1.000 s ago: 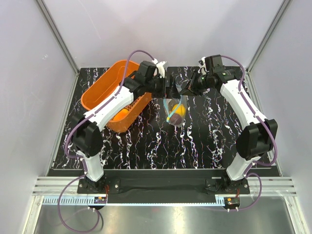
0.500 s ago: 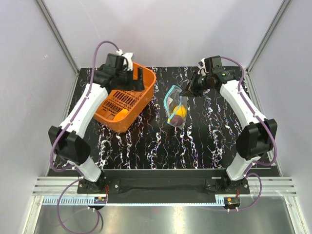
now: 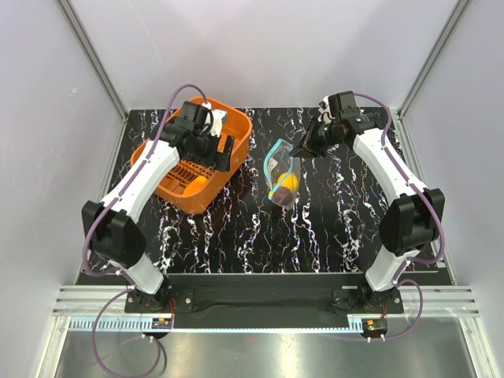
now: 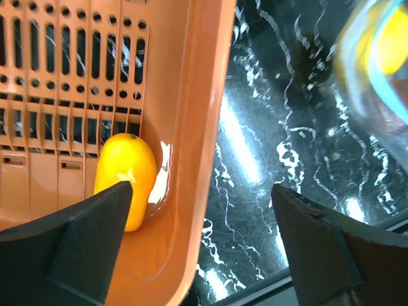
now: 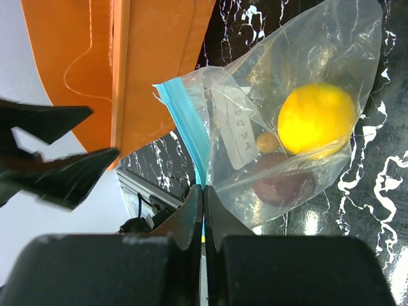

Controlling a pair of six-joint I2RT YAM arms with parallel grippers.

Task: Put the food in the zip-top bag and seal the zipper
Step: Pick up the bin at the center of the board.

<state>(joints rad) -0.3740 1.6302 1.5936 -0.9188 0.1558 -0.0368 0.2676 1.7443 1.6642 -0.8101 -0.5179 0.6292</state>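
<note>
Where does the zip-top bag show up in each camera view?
Top external: zip-top bag mid-table, right of the orange basket.
Left wrist: bag blurred in the top right corner; basket at left.
Right wrist: bag centre to right; basket at top left.
Shared landmark: the orange basket.

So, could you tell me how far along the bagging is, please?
Done: a yellow fruit and a dark purple one sit inside the bag. In hand: the right hand pinches the zipper strip, while the open left hand hovers over the basket rim. Left: one loose fruit in the basket, then sealing.
</note>
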